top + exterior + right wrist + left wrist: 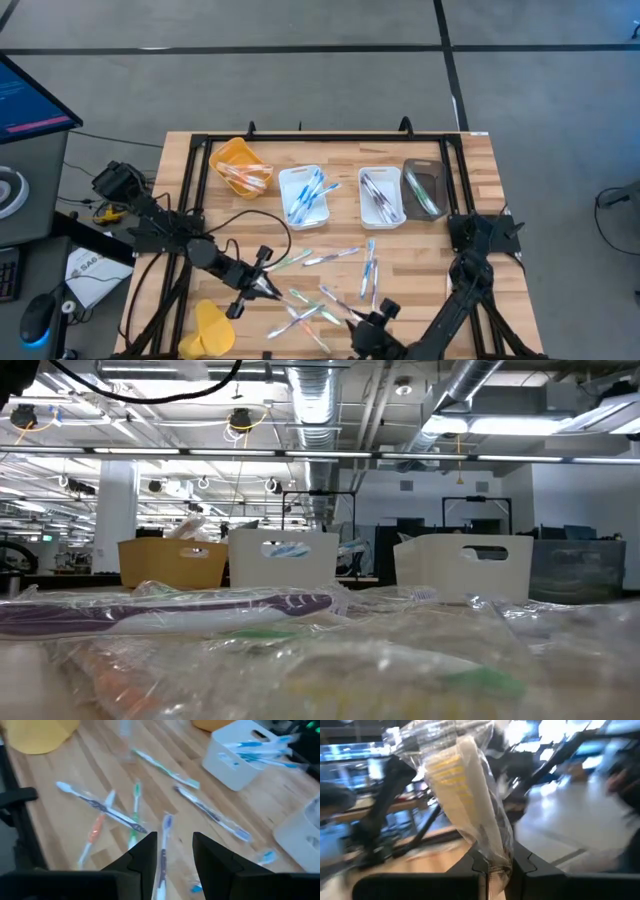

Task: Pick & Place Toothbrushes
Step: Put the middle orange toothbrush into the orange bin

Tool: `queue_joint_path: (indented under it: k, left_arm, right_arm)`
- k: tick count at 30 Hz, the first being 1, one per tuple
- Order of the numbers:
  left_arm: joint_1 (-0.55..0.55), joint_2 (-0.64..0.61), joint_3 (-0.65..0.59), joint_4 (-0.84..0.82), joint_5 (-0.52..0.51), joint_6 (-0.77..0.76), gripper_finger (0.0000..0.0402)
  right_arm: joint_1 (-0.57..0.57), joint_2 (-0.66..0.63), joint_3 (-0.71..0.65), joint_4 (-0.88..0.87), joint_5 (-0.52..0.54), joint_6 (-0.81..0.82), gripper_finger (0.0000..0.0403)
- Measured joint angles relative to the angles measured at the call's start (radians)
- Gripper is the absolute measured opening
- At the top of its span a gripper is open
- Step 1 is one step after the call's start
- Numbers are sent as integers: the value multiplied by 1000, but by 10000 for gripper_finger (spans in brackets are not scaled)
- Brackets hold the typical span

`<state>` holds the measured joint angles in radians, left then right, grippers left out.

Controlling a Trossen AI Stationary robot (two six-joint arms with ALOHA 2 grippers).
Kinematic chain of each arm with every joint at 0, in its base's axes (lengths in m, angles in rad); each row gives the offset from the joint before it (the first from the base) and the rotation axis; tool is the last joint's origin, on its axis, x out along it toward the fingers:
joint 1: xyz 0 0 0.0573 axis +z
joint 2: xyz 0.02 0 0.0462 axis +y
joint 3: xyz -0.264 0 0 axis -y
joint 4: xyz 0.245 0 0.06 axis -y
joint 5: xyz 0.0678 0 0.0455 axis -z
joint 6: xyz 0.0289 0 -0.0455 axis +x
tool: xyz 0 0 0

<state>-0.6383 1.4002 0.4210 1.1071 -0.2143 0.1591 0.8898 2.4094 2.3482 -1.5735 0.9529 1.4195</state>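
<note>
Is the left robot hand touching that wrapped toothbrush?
Touching. The left wrist view shows the left gripper shut on the wrapped toothbrush, its wrapper pinched between both fingers.

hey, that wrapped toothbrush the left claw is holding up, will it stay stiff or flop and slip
The toothbrush stands upright above the left claw without sagging, so the handle is probably stiff. Its clear wrapper looks loose and crinkled, so it may slide within the grip. It is thin, so likely light; a quick swing might shift it.

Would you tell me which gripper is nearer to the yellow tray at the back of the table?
Left. The left gripper, shut on a wrapped toothbrush, is in front of the yellow tray. The right gripper sits further forward and to the right.
</note>
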Motion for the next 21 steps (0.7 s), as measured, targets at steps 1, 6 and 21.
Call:
queue_joint_path:
  k: [1,6,21]
  left_arm:
    - [0,-15,0,-35,-24,24,13]
    - [-1,-168,0,-322,-215,51,13]
    - [260,-771,11,-848,-497,368,13]
  right_arm:
    - [3,-2,-8,7,5,-28,118]
    - [19,-19,-12,2,28,-181,118]
    - [-29,-107,-16,3,107,-522,118]
